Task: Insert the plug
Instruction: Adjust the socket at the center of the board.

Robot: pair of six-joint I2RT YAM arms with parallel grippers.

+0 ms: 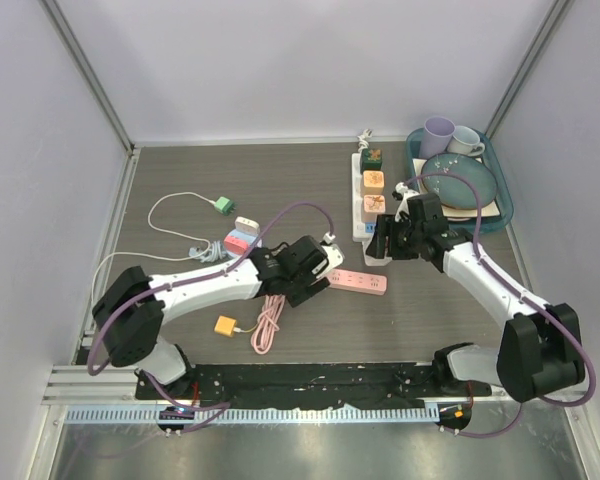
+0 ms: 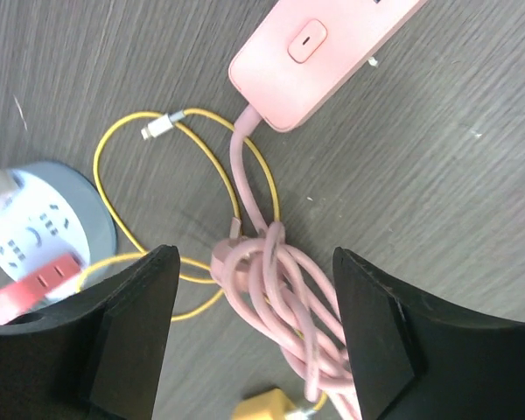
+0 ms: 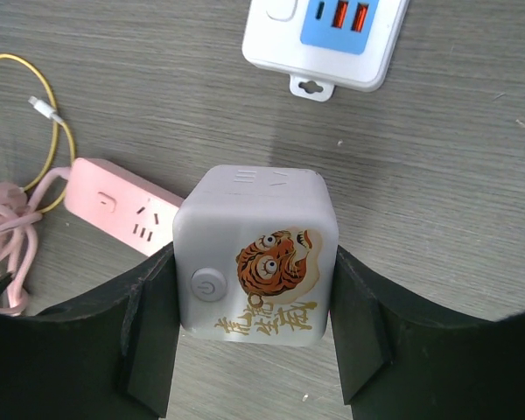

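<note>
Right tool (image 3: 250, 293) pinches the white cube plug (image 3: 255, 236) by 2 opposite side faces. Tiger print and round button face the wrist camera. The prongs sit on a hidden face, so their orientation cannot be told.

In the top view the plug hangs over the bench (image 1: 180, 170), between the white power strip (image 1: 368, 190) and the pink power strip (image 1: 358, 282), touching neither.

Left tool (image 2: 254, 293) is spread wide and holds nothing. Its fingers straddle the coiled pink cord (image 2: 276, 289), which lies on the bench near the pink strip's button end. A yellow cable (image 2: 188, 144) loops around the cord.

Step in hand, as judged: carry the plug to a free socket and seat it. The pink strip shows an open socket in the right wrist view. The white strip already carries 3 cubes, and its near end shows only small ports. Pink is the likelier target.

Doing it well:
- Square the plug over the socket and match prongs to slots before going down.
- Push straight down with no tilt. The grip is on smooth sides, so the plug may slip up between the pads under load.
- The pink strip lies loose and may skid or rock. The left tool is close enough to pin its button end.
- Keep both tools clear of the cord and the cable.
</note>
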